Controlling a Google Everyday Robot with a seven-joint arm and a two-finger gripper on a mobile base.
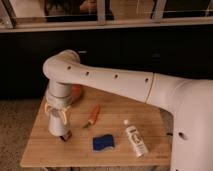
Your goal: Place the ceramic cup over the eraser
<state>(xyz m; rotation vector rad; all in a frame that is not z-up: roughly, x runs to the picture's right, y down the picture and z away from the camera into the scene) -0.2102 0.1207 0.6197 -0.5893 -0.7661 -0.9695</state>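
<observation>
The wooden table [45, 150] stood low in front of me, and its near edge ran along the bottom. Near that edge lay the blue pad [103, 142], flat on the wood. Just to its right lay the white bottle [135, 140] on its side, with its cap pointing away from me toward the far edge.

To the left of the pad sat the eraser [65, 135], a small dark block on the table. I could not tell which way its long side ran. The cup [56, 124] was right there too, standing up straight, with its bottom at the eraser or just over it. I could not see if it touched the table. Its tall side ran up and down.

The gripper [56, 116] pointed down at a slant and its fingers were closed around the cup, holding it from above. The big white arm [107, 80] came in from the right, reached across over the table, then bent at a round elbow and dropped down to the gripper.

A bit farther back, in the middle of the table, lay the orange pen [93, 115], tilted with one end nearer me and the other end farther away to the right. Something orange [77, 92] sat behind the arm near the far edge, mostly hidden.

There was open wood left of the cup, and more at the near left corner. Behind the table stood a dark wall [150, 50].
</observation>
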